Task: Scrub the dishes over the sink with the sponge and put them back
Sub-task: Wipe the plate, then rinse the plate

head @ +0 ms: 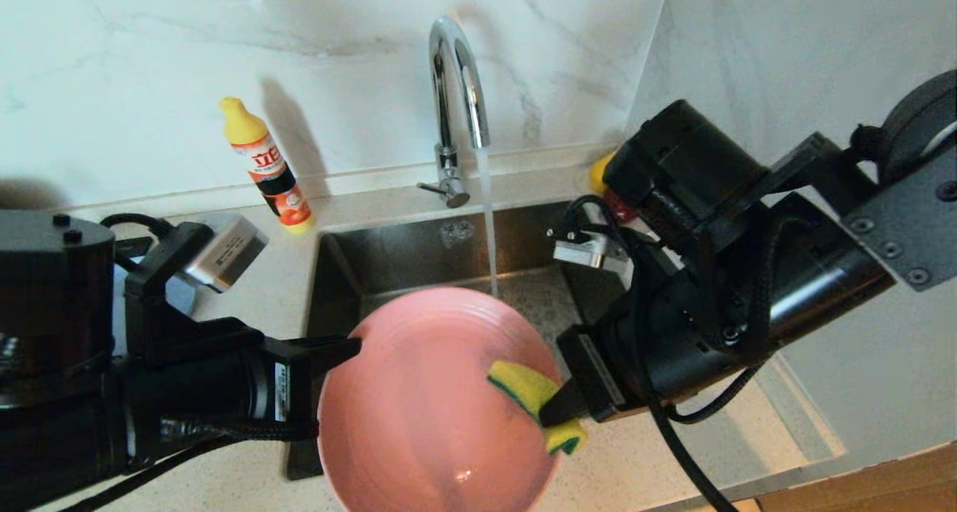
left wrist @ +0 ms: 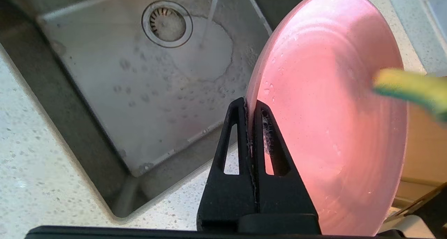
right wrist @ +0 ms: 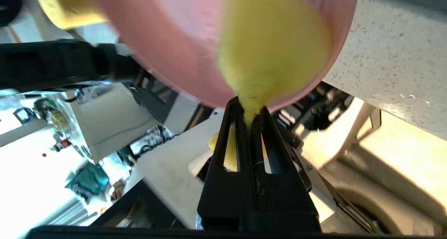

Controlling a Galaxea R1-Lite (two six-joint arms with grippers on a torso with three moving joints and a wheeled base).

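You're mid-scrub on the plate (head: 426,415) here. The left gripper (left wrist: 252,108) is clamped on its left rim, holding it tilted over the near edge of the sink (head: 419,261), face toward the right arm. The right gripper (right wrist: 248,108) is pinched tight on the sponge (head: 532,400), which sits against the right side of the plate's face.

The tap (head: 456,86) is running at the far side, and the stream lands beyond the plate, not on it.

My guess for the next move: sweep the sponge across toward the left rim, pressing lightly so the plate doesn't twist out of that edge grip. One other dish is partly in view, a light blue plate behind the left arm.
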